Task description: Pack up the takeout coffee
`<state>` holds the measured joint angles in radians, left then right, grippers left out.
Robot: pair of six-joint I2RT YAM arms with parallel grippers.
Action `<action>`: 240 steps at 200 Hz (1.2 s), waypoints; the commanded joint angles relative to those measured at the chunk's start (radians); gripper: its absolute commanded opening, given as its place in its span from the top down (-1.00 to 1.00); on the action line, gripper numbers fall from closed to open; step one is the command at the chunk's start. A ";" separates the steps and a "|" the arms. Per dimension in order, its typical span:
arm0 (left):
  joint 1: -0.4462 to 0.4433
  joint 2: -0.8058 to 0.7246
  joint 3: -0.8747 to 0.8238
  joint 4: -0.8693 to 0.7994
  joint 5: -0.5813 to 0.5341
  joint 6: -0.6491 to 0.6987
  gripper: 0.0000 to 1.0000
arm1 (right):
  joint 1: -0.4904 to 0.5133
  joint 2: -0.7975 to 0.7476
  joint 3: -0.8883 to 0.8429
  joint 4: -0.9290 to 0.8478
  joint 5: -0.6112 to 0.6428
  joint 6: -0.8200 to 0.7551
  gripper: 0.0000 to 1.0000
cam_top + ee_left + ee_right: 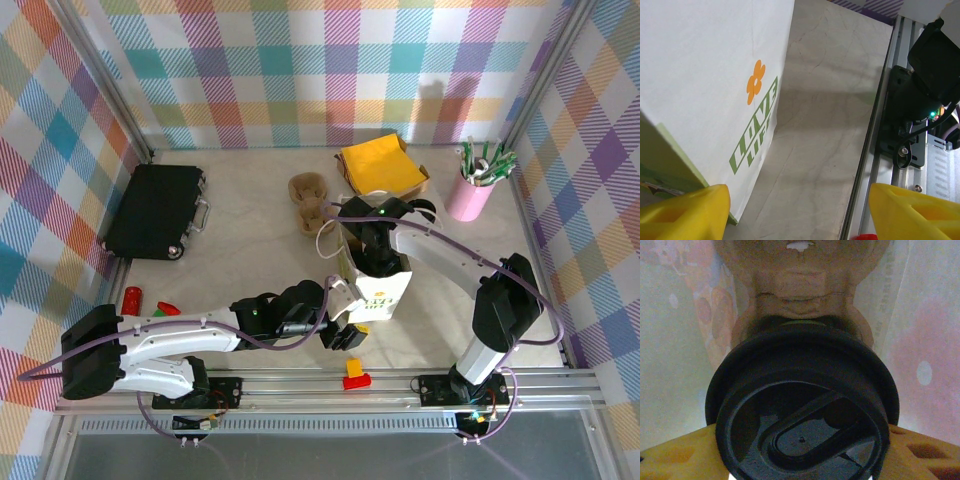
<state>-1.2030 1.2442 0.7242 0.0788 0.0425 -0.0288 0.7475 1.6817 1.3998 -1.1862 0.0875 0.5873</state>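
Pale marble-look bench, black case lying off on the left side. The white paper bag stands upright near the front rail, green LOVE LIFE print facing the arms. The right hand is down inside the bag, clamped on the takeout coffee, whose black lid faces the wrist camera, with a brown pulp carrier just past it. The left hand hovers by the bag's near corner, fingers spread wide, nothing between them.

Robot test cell, plaid walls, aluminium rail, marble-look tabletop
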 commanded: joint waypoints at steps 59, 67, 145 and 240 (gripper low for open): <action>-0.006 -0.027 -0.006 0.003 -0.012 0.003 -0.46 | 0.012 0.060 0.009 -0.053 0.023 0.007 -0.21; -0.006 -0.027 -0.005 0.001 -0.013 0.003 -0.46 | 0.012 0.060 0.022 -0.064 0.031 0.011 -0.25; -0.005 -0.026 0.006 -0.011 -0.024 0.007 -0.46 | 0.012 0.048 0.106 -0.127 0.061 0.019 -0.47; -0.005 -0.040 0.012 -0.022 -0.027 0.008 -0.46 | 0.011 0.014 0.153 -0.170 0.083 0.015 -0.69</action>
<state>-1.2030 1.2366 0.7242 0.0738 0.0315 -0.0288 0.7532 1.7184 1.5211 -1.3136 0.1574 0.5903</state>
